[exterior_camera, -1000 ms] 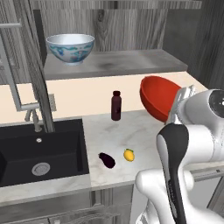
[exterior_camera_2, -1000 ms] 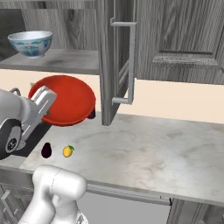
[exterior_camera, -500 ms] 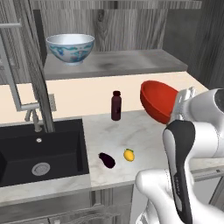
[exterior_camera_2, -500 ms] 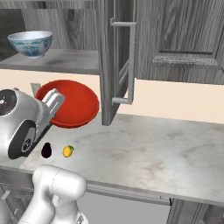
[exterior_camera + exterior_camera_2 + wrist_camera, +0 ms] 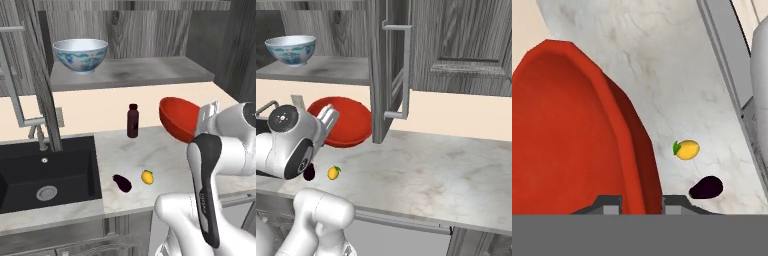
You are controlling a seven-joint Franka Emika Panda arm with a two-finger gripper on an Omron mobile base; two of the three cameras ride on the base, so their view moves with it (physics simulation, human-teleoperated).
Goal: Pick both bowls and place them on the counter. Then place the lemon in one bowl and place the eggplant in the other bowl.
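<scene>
Jaws [image 5: 637, 202] pinch the red bowl's [image 5: 181, 119] rim, holding it tilted at right of frame, above the tabletop [image 5: 165, 155], apparently for setting down. Lemon [image 5: 147, 177] and eggplant [image 5: 122, 183] wait below; patterned bowl [image 5: 80, 55] sits shelved upper left.

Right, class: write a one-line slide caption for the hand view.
Gripper pinches the red bowl's rim above the marbled counter, lemon and eggplant below.

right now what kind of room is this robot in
A kitchen, rendered rather than real: a black sink set in a marbled counter, wooden cabinets above, and a floral bowl on a shelf.
</scene>
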